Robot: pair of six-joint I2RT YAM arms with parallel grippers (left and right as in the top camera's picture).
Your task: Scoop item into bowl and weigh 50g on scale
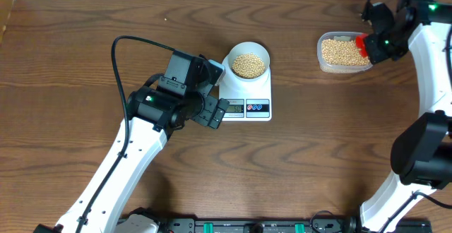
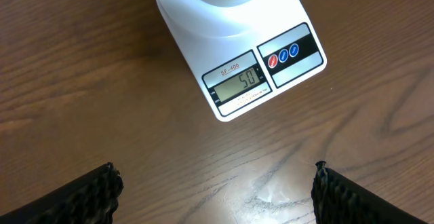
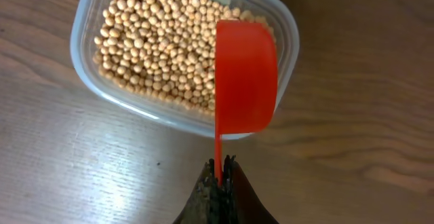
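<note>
Beans [image 1: 248, 65] sat heaped in the white bowl [image 1: 247, 45], filling it only partway. The bowl stood on the far end of the scale [image 1: 236, 92], away from the left gripper [image 2: 217, 178]. The near end of the scale carried the display [image 2: 243, 79], which read 50, and three round buttons [image 2: 283, 53] beside it, one red and two blue.

The whole scale lay just ahead of the left gripper and skewed to its line of sight, not touching it. That gripper was spread wide with nothing between its fingers [image 2: 95, 191], only bare wooden table [image 2: 81, 81] under it.

Well off to the left gripper's right, near the far edge of the table, was a clear plastic tub [image 3: 77, 44]. More of the same beans lay in it in a loose layer.

The right gripper [image 3: 221, 173] was clamped tight on the thin handle of a red scoop [image 3: 245, 75]. The scoop pointed straight out ahead of that gripper, its cup over the tub's near right rim, partly over the beans and partly past the wall. No beans were visible on the red cup. Couldn't tell if the cup touched the rim. The tub sat directly ahead of and below the right gripper.
</note>
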